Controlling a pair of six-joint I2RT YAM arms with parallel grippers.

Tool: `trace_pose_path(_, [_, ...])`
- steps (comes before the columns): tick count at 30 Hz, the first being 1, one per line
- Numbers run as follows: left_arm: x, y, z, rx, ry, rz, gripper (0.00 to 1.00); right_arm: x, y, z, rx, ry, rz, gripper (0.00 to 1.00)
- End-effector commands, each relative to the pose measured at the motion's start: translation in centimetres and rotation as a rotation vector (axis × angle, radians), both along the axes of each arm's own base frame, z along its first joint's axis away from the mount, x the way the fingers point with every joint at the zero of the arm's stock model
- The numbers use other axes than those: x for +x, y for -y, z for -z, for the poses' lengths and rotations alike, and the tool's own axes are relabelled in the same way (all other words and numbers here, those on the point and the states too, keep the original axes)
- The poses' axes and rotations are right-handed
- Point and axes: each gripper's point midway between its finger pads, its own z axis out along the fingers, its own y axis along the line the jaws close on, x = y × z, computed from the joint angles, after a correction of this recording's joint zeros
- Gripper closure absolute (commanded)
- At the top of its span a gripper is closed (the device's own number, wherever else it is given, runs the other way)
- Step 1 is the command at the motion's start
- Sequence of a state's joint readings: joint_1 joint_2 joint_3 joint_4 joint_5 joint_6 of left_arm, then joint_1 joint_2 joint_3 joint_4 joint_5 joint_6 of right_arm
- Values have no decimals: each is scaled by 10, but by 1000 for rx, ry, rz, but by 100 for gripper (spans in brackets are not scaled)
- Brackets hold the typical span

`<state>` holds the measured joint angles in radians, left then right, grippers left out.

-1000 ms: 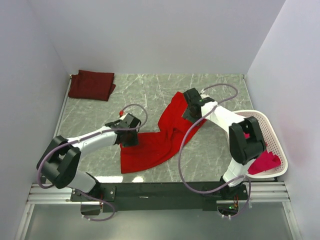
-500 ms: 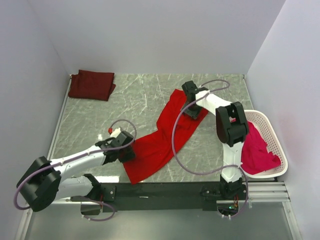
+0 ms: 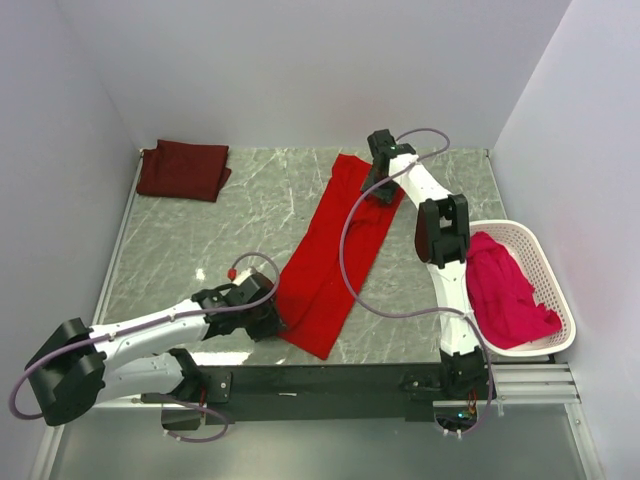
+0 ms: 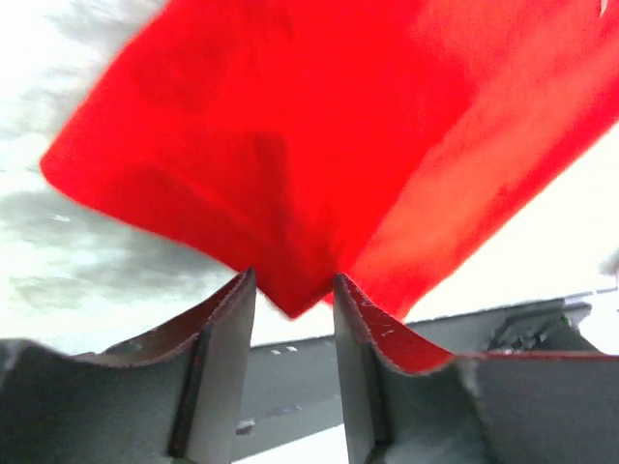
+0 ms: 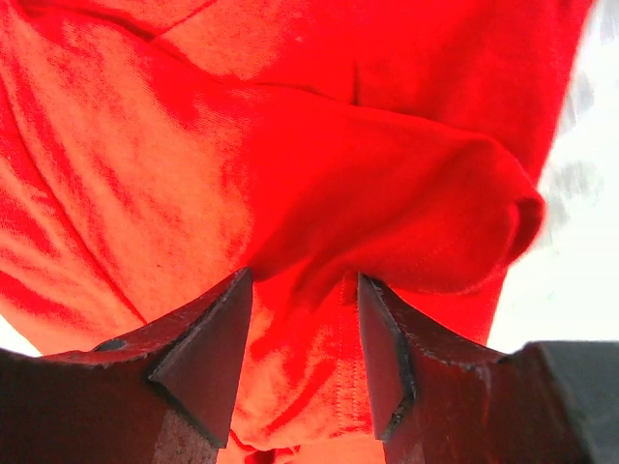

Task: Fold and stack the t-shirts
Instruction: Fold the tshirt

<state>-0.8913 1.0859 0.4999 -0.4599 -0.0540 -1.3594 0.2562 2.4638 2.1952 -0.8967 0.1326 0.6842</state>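
A bright red t-shirt [image 3: 335, 250] lies stretched in a long strip from the far middle of the table to its near edge. My left gripper [image 3: 272, 318] is open at the shirt's near left corner; in the left wrist view that red corner [image 4: 290, 145] sits between the fingertips of the gripper [image 4: 295, 280]. My right gripper [image 3: 378, 188] is partly open over the far end, with bunched red cloth [image 5: 338, 145] beneath its fingers. A dark maroon t-shirt [image 3: 183, 168] lies folded at the far left corner. A pinkish-red t-shirt [image 3: 505, 290] sits crumpled in the basket.
The white perforated basket [image 3: 560, 295] stands at the right edge of the marble table [image 3: 200, 240]. White walls close in the table on three sides. The dark mounting rail [image 3: 320, 380] with both arm bases runs along the near edge.
The left gripper drew back toward the near edge and the right gripper reached farther away. The red shirt between them went from a crumpled spread to a long straight strip.
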Motion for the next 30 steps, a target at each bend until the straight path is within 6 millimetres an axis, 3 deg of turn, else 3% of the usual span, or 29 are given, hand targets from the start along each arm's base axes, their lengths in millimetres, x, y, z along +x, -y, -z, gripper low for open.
trace_pose_path(1, [0,24,-23,-72,-2,30,55,16,8,3,17,11,-54,45])
trace_pose_path(5, [9,25,-41,-44,79,99,48,29,2,-9,42,88,-141,44])
trace_pose_path(6, [16,34,-60,-70,126,128,46,36,2,-14,32,127,-173,43])
trace_pose_path(8, [24,37,-76,-48,196,202,43,45,7,-33,-5,182,-179,39])
trace_pose_path(9, [36,39,-97,-26,256,203,41,48,9,-40,-22,201,-201,38])
trace_pose_path(11, [59,34,-112,64,356,251,38,54,12,-62,-42,237,-199,36])
trace_pose_path(12, [79,37,-139,66,424,248,37,55,15,-71,-55,248,-186,36])
trace_pose_path(14, [134,15,-141,148,463,222,37,49,21,-94,-66,274,-159,36])
trace_pose_path(15, [160,15,-156,133,512,213,37,49,25,-105,-73,304,-128,36])
trace_pose_path(16, [199,8,-146,125,499,190,38,36,31,-117,-82,313,-104,35])
trace_pose_path(17, [219,7,-146,148,522,230,38,31,38,-122,-95,322,-71,35])
trace_pose_path(18, [247,11,-166,153,587,235,38,25,43,-126,-99,321,-30,35])
trace_pose_path(19, [273,15,-138,195,563,263,38,12,48,-128,-111,311,-18,35])
trace_pose_path(20, [285,21,-130,222,579,341,38,6,52,-127,-119,299,-8,35])
trace_pose_path(21, [302,31,-140,216,612,368,39,1,55,-124,-118,285,18,35])
trace_pose_path(22, [310,37,-107,225,547,414,39,-7,53,-116,-105,253,5,35])
trace_pose_path(25, [312,44,-85,193,487,447,39,-34,53,-94,-92,172,17,36])
trace_pose_path(26, [312,40,-84,198,478,404,40,-39,43,-91,-56,180,-3,38])
trace_pose_path(27, [298,31,-67,215,431,379,40,-50,35,-87,-47,178,-8,38])
trace_pose_path(28, [292,24,-82,217,445,328,40,-78,33,-78,-47,153,-17,38])
trace_pose_path(29, [283,17,-82,208,416,253,39,-84,24,-81,-18,188,-33,38])
trace_pose_path(30, [260,6,-63,214,348,230,39,-98,18,-79,-3,190,-27,38])
